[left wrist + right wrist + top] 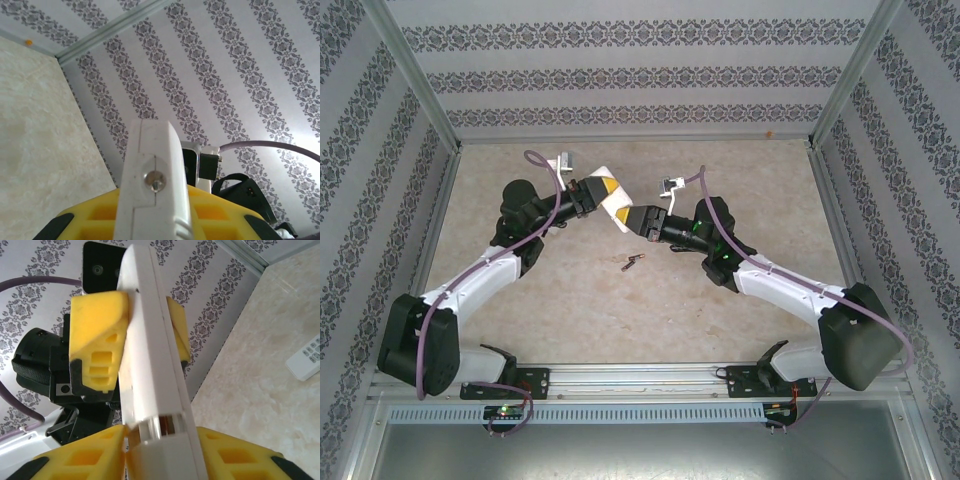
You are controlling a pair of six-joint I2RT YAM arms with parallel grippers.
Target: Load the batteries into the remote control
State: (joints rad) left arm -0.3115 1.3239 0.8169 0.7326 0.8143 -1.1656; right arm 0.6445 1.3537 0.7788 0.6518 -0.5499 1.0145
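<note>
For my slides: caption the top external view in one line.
Left hand grips a white remote in the air, right hand at its other end; two batteries lie loose on the table.

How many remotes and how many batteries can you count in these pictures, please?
Remotes: 2 (held remote, loose remote)
Batteries: 2 (loose batteries); a shiny cylinder at the held remote's end may be a third
Total: 4 sure
</note>
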